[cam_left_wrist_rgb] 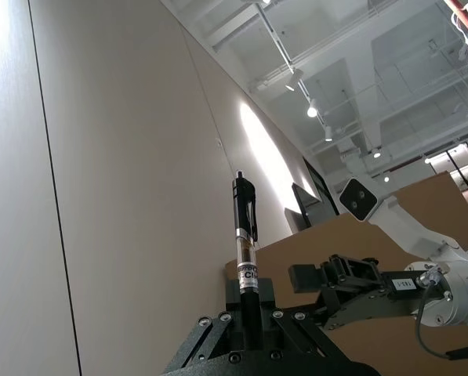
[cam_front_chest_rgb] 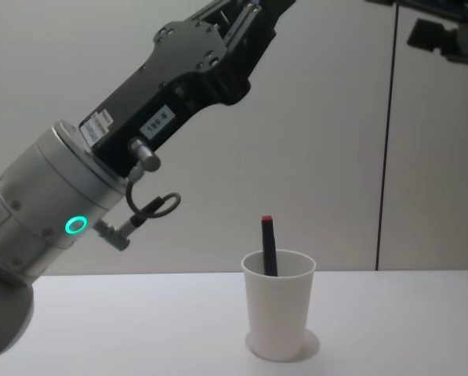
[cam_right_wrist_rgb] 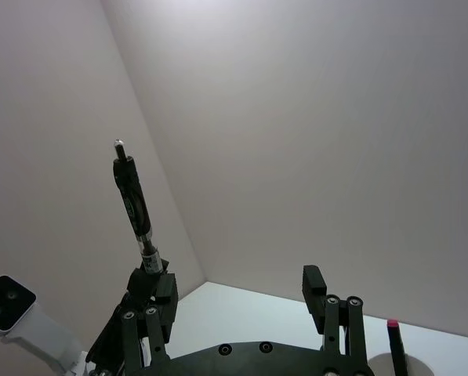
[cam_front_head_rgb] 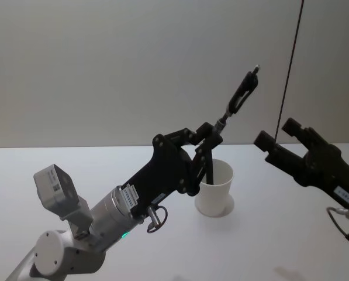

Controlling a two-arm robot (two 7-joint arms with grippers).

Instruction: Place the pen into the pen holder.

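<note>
My left gripper [cam_front_head_rgb: 213,133] is raised above the table and shut on the lower end of a black pen [cam_front_head_rgb: 239,96], which slants up and to the right over the pen holder [cam_front_head_rgb: 216,189]. In the left wrist view the pen [cam_left_wrist_rgb: 245,251] stands between the fingers [cam_left_wrist_rgb: 249,301]. The pen holder [cam_front_chest_rgb: 279,313] is a white paper cup with another dark pen with a red end [cam_front_chest_rgb: 268,244] standing in it. To the right, at about the same height, my right gripper [cam_front_head_rgb: 277,133] hangs open and holds nothing.
The white table [cam_front_head_rgb: 104,170] runs to a pale wall close behind the cup. A thin dark vertical line [cam_front_head_rgb: 288,82] marks the wall on the right. My left forearm [cam_front_chest_rgb: 100,172] spans the left of the chest view.
</note>
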